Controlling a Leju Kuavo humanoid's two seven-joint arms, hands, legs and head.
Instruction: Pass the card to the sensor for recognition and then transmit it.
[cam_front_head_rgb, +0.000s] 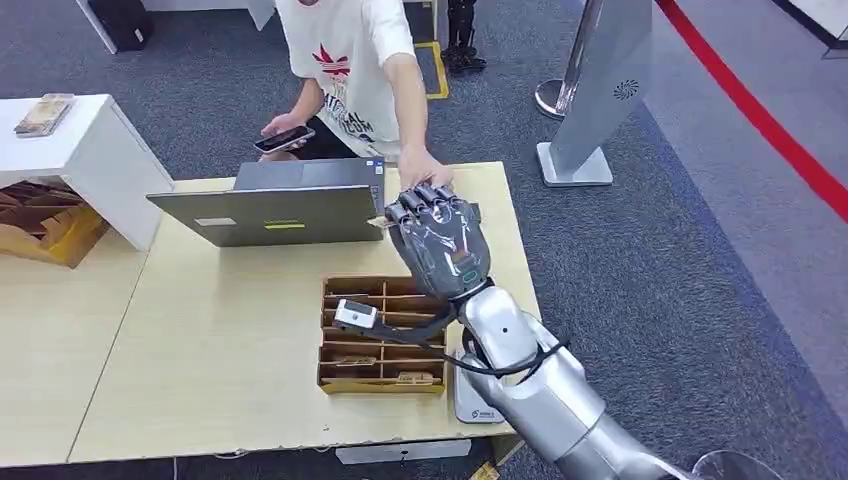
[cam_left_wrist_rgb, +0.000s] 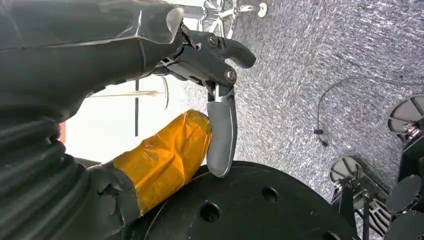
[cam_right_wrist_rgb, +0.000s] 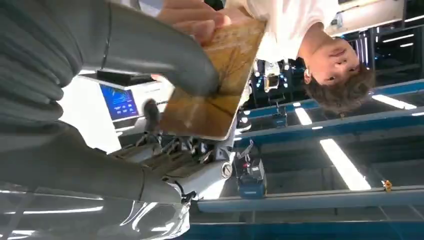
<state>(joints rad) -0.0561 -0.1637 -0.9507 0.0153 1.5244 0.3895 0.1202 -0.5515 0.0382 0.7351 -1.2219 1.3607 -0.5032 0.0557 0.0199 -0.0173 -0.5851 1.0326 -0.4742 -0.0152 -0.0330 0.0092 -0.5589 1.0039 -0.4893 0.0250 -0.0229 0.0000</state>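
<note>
While the right hand (cam_right_wrist_rgb: 150, 75) pinches the card (cam_right_wrist_rgb: 220, 85), a person's hand (cam_front_head_rgb: 425, 170) grips its far edge; handover under way, release remaining.

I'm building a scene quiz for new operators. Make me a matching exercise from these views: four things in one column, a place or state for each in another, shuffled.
Things:
1. card
2. phone
3. laptop
4. divided tray

Places or states:
A. open, on the table's far side
B. in the person's hand, beyond the table
C. on the table, below the right arm
D. held by the right hand, person's fingers on it

Pairs: 1-D, 2-B, 3-A, 4-C
</note>
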